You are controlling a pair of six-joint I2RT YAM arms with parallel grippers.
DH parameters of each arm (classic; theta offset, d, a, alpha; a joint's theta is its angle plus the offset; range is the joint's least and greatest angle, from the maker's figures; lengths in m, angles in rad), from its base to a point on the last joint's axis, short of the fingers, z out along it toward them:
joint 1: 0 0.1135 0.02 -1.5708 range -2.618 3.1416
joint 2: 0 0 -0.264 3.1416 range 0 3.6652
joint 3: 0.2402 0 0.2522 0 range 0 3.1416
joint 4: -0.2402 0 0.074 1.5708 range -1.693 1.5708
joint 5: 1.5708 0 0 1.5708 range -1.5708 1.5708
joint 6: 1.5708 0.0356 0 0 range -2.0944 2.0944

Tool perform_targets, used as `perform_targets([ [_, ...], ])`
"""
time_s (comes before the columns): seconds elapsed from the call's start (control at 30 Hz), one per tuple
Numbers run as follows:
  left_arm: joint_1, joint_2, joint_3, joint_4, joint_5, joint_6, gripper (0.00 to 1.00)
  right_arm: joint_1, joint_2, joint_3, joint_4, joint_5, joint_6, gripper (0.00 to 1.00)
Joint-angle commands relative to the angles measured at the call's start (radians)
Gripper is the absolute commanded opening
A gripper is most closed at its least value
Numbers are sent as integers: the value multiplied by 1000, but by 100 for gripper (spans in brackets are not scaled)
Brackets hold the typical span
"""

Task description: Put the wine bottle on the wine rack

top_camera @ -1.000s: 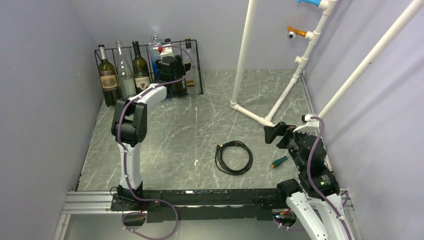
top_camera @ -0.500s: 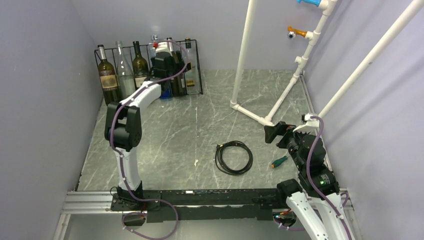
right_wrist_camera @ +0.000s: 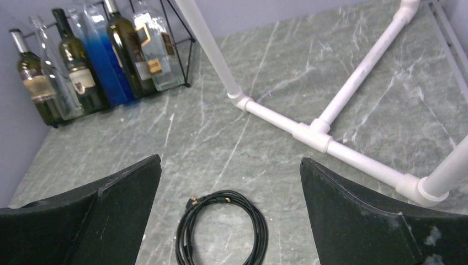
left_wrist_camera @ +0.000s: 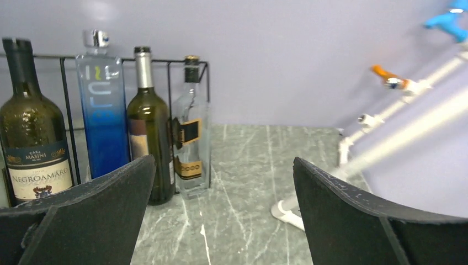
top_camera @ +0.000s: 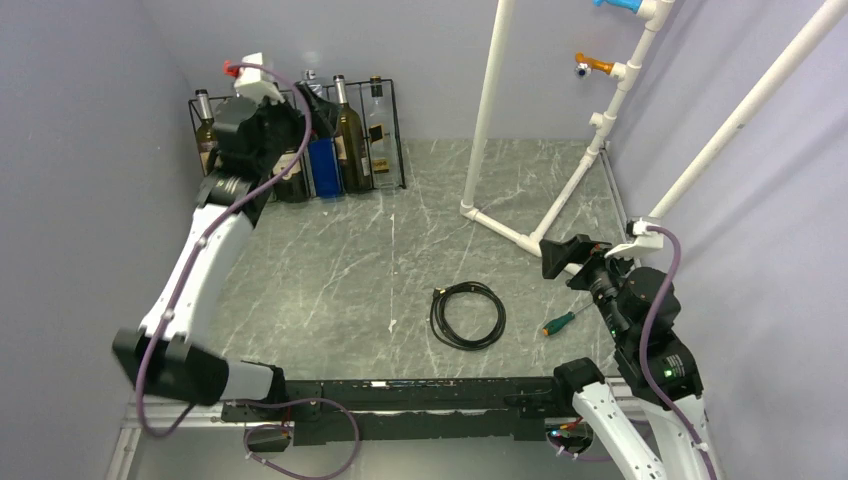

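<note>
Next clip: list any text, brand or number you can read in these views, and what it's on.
"NEGROAMARO": front label of the dark bottle, left wrist view.
"MASINI": the line above it on that label; the small word before it is blurred.
Blue bottle, green bottle, clear bottle: markings and labels unreadable.
Other views: labels too small to read.
</note>
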Motion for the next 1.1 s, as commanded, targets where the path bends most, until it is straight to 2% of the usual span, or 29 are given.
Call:
perform_targets([
  [0.0,-5,-236,-71,-53,113,70,99,3,-14,98,-37,-18,-17,100],
  [0.23,-4,-624,-194,-91,50,114,100,3,-117,204,-74,31,-14,100],
  [0.4,-4,-787,-230,-82,49,88,100,3,-147,298,-106,73,-33,100],
  [0.7,-4,-929,-220,-16,84,52,100,3,-194,399,-116,76,-90,100],
  [1.07,-4,-958,-188,-46,89,81,100,3,-259,381,-95,74,-78,100],
])
